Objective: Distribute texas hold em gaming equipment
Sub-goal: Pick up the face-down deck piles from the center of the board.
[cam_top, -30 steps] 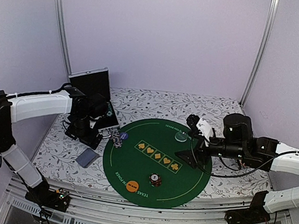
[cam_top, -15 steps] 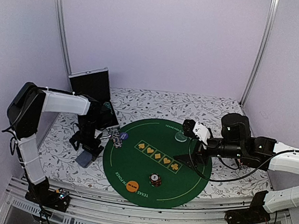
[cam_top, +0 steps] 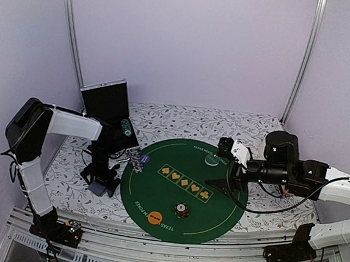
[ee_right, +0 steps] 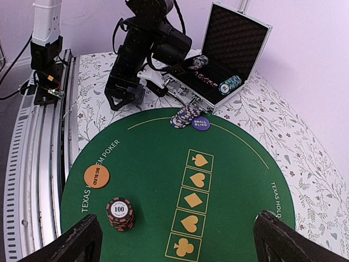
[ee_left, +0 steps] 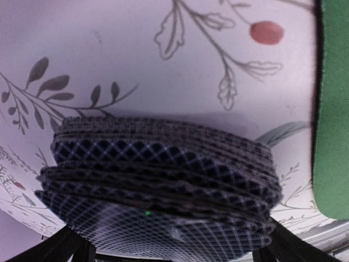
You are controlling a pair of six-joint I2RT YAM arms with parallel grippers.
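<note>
My left gripper is open and straddles a deck of grey-blue-backed cards lying on the floral cloth left of the green mat; its fingers flank the deck's sides. My right gripper hangs open and empty above the mat's right side. On the mat are a red "100" chip stack, an orange big-blind disc, a fanned multicoloured chip stack, a purple small-blind disc and a clear disc. No triangle marker shows.
An open aluminium case with more chip rolls stands at the back left, just behind the left arm. The mat's card boxes hold nothing. The table's front rail runs along the near edge.
My left gripper has swung from beside the case toward the near edge and come down over the card deck. My right gripper has barely moved.
</note>
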